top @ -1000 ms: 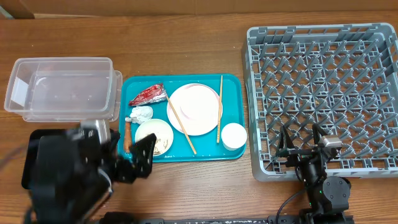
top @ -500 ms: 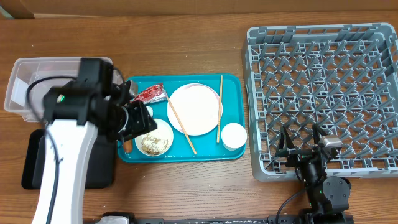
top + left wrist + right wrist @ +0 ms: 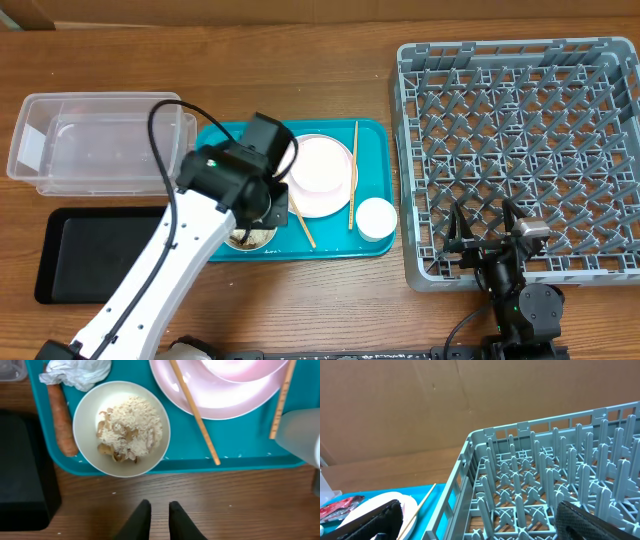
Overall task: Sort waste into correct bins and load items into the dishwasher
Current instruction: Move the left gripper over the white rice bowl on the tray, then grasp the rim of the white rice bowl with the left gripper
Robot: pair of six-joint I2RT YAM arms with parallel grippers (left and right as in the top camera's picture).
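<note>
Over the wooden tabletop beside the teal plastic tray, the left end effector hovers closed, empty; the white round bowl of rice scraps sits in the tray; seemingly the approach step; next: open, grip its rim.

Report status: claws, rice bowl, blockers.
Left claw shut, empty, over table beside rice bowl. Right claw open, by rack. Rack empty; nothing blocking bowl.

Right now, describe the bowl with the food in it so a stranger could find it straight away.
Look at the teal tray between the clear tub and the grey dish rack. The white bowl sits in the tray's near-left corner, beside the pink plate. It alone holds a heap of pale rice scraps.
</note>
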